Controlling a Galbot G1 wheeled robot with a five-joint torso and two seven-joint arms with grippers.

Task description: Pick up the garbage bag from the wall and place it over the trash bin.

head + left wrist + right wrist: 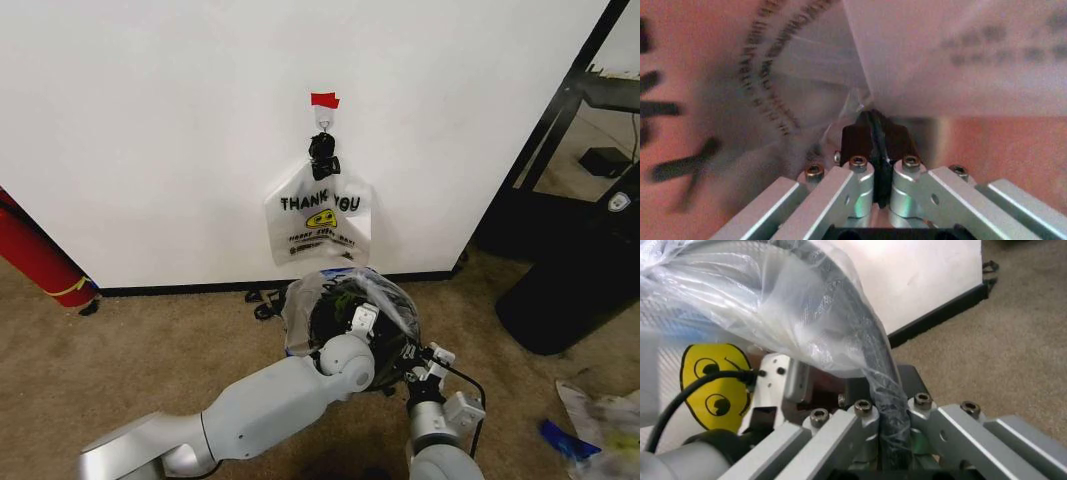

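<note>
The garbage bag [385, 295], thin clear plastic, is draped over the round black trash bin [330, 315] on the carpet just in front of the wall [150, 120]. My left gripper [362, 322] sits inside the bin's mouth. In the left wrist view my left gripper [875, 130] is shut on a fold of the lettered garbage bag [940, 60]. My right gripper [420, 362] is at the bin's right rim. There my right gripper [883, 390] is shut on the garbage bag [773, 290], which is wrapped over the black bin rim [860, 315]. Its yellow smiley print [713, 385] shows beside the fingers.
A whitish "THANK YOU" bag [320, 220] hangs from a hook [323, 120] under a red tape scrap [324, 100]. A red cylinder [35, 250] leans at the left. A large black object [570, 290] stands at the right, and plastic litter [600, 420] lies on the carpet.
</note>
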